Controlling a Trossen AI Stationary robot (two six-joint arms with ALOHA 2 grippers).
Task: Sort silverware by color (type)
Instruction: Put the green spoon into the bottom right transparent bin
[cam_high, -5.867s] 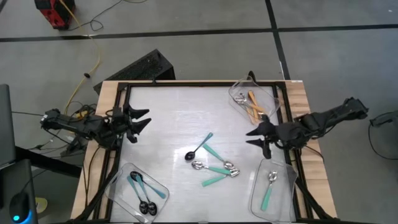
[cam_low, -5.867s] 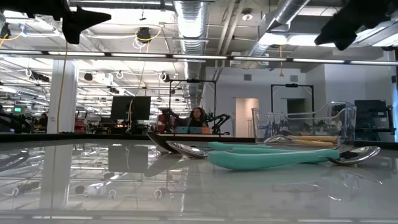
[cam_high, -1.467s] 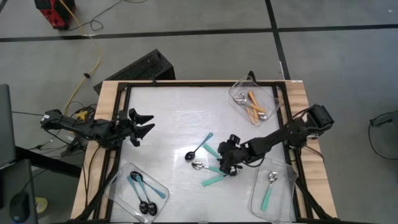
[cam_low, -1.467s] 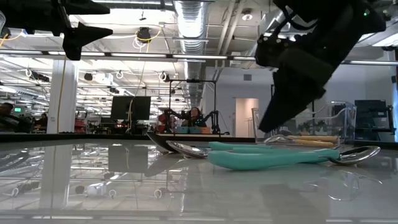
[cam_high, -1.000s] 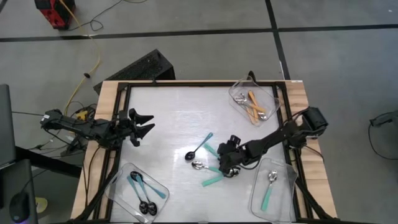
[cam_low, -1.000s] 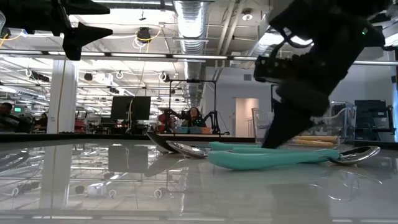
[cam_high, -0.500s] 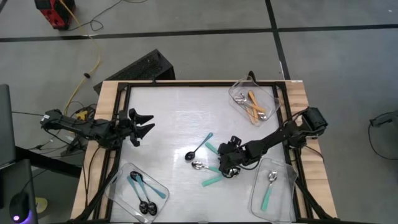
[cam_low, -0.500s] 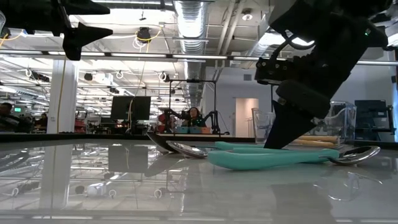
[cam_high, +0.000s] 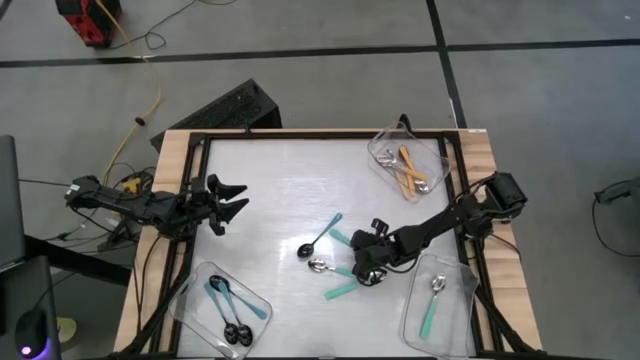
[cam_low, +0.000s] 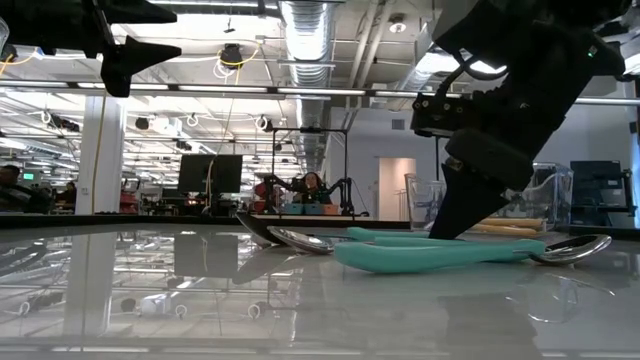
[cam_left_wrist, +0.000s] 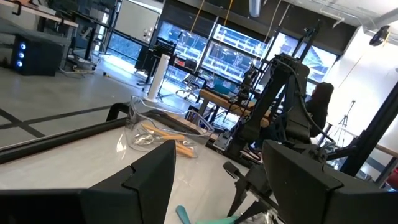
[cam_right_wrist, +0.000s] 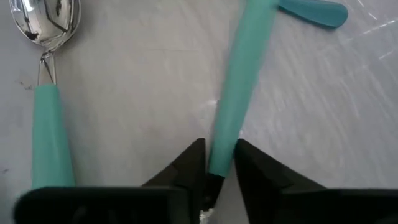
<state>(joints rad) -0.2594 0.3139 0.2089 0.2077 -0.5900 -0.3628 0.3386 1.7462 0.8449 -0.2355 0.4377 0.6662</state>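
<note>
Three clear trays: one (cam_high: 408, 165) has orange spoons (cam_high: 408, 170), one (cam_high: 225, 311) the blue-handled spoons (cam_high: 225, 303), one (cam_high: 440, 310) a teal spoon (cam_high: 433, 305). Right gripper (cam_high: 366, 268) is mid-table, fingers pinching a loose teal-handled spoon (cam_right_wrist: 239, 93). Left gripper (cam_high: 228, 195) hangs spread apart.

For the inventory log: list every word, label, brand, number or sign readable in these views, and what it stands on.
None can be read.
Teal-handled spoons, clear trays, table: no print shows.
Right gripper, left gripper: no marking shows.
Room screens and fixtures behind: too small and blurred.
</note>
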